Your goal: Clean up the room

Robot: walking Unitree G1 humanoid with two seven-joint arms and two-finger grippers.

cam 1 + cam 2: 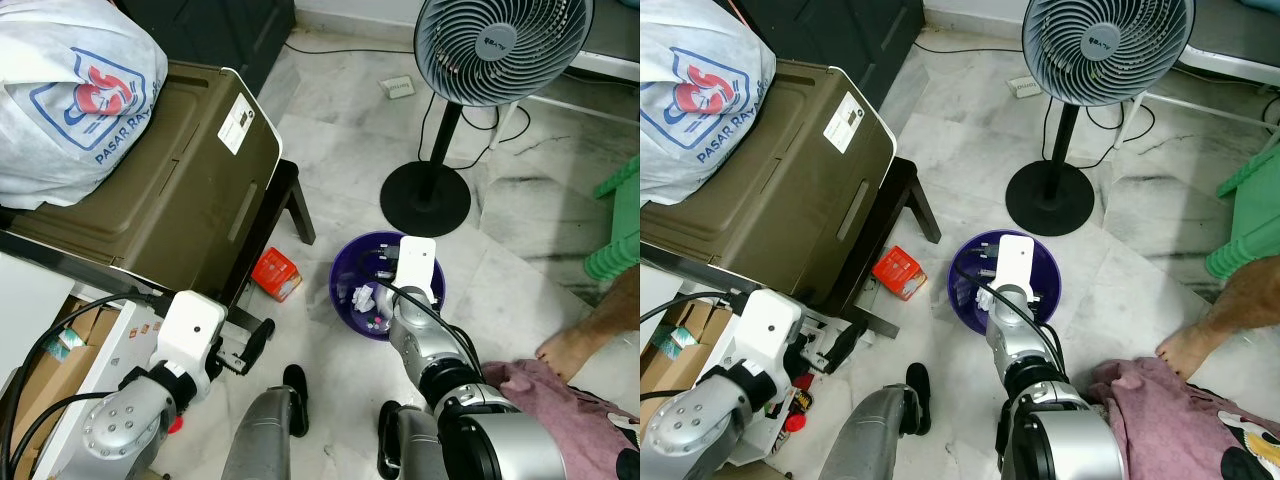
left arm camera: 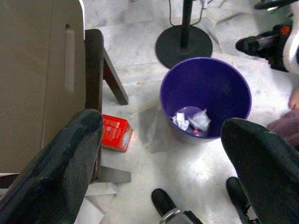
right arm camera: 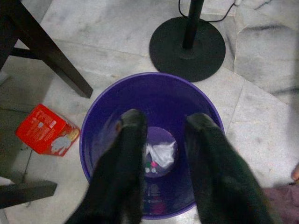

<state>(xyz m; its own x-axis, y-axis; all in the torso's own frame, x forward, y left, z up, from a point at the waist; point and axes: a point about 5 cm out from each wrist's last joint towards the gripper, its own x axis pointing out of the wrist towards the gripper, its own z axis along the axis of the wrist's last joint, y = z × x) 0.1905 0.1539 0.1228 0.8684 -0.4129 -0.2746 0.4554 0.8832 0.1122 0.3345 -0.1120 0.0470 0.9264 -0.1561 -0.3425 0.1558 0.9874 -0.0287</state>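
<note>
**Right gripper parted over the purple bin**

The right gripper [image 3: 163, 163] hangs directly above the purple bin [image 3: 96, 135], its 2 black fingers [image 3: 122, 172] spread apart with nothing between them. Through the gap, crumpled white paper [image 3: 161, 153] and small bits of litter lie at the bottom of the bin. The left gripper [image 2: 159, 154] is held higher and to the robot's left, its fingers wide apart and empty, looking toward the same bin.

A red box [image 1: 276, 273] lies on the marble floor [image 1: 330, 130] just beside the bin, near the dark leg of a bench [image 1: 298, 215]. On that bench rests a large olive-brown case [image 1: 170, 190] with a white plastic bag [image 1: 75, 100] printed in red and blue on top. Beyond the bin stands a fan [image 1: 500, 45] on a round black base [image 1: 426, 198], with a cable trailing behind it.

To the robot's right, a person's bare foot [image 1: 580, 340] rests on the floor beside a pink cloth [image 1: 570, 410]. An open cardboard box [image 1: 60, 350] sits at the robot's left
</note>
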